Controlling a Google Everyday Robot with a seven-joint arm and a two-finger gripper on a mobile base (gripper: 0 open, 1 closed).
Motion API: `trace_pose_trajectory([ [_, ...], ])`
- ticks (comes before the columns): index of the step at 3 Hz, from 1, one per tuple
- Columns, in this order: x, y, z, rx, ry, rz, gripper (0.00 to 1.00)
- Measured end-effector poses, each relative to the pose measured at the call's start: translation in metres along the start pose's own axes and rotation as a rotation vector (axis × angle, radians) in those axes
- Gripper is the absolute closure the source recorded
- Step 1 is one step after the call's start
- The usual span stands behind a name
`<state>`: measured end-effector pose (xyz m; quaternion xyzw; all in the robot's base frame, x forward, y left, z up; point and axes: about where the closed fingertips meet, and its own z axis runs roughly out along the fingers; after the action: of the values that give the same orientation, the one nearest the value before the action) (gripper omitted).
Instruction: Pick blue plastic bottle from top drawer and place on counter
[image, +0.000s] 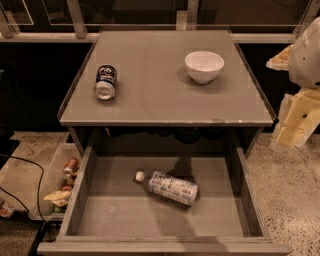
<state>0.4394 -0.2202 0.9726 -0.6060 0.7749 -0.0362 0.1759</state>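
Approach: hand (296, 120) at 3 o'clock, grip open.
Next: reach blue plastic bottle (170, 187) in top drawer (125, 220), 6 o'clock.

Grey counter (160, 97): soda can (105, 82) on its side, left part; white bowl (204, 66) upright, right rear, well apart. Gripper (294, 127) beside counter's right edge, off surface.

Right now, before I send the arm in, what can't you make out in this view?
The gripper, at the right edge beside the counter: partly cut off by the frame in the camera view.
The blue plastic bottle, lying in the top drawer: label print too small to read.
Under the counter behind the drawer: lost in shadow.
The bin left of the drawer: partly hidden by its wall.
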Motion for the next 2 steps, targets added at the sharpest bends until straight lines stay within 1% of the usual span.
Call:
trace_pose_trajectory([
  [1,0.009,0.010,0.028,-0.014,-0.048,-0.031,0.00],
  [2,0.023,0.025,0.070,-0.050,-0.113,-0.062,0.00],
])
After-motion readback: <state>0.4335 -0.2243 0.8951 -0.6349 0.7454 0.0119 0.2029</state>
